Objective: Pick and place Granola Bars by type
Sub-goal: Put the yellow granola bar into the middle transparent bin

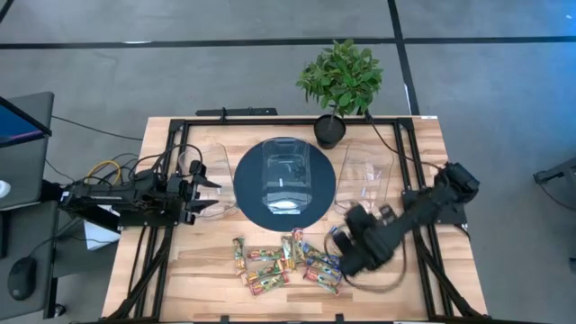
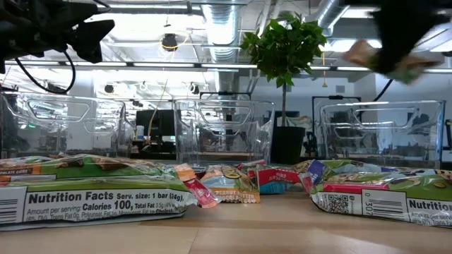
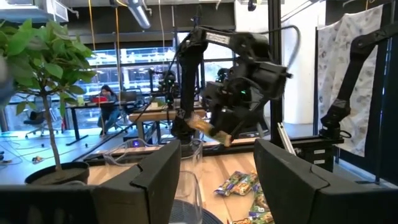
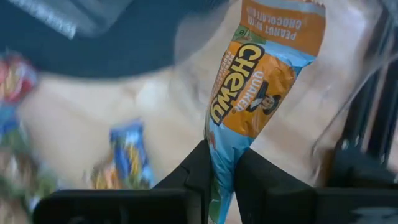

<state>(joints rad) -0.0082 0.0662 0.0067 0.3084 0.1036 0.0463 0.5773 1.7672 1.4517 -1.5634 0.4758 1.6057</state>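
1. Nearest the table's front edge, a pile of granola bars (image 1: 283, 263) lies unsorted on the wood, so most of the sorting is left.
2. Just beside the pile, the right gripper (image 4: 222, 180) has its fingers clamped on one orange Quaker Chewy bar (image 4: 261, 81), lifted clear of the table.
3. Farther back stand three clear tubs: left tub (image 1: 205, 180), middle tub (image 1: 283, 175) on a dark round mat (image 1: 245, 200), right tub (image 1: 364, 178). No bar is visibly inside any.
4. The left gripper (image 1: 196, 189) waits at the left tub, fingers spread, holding nothing.
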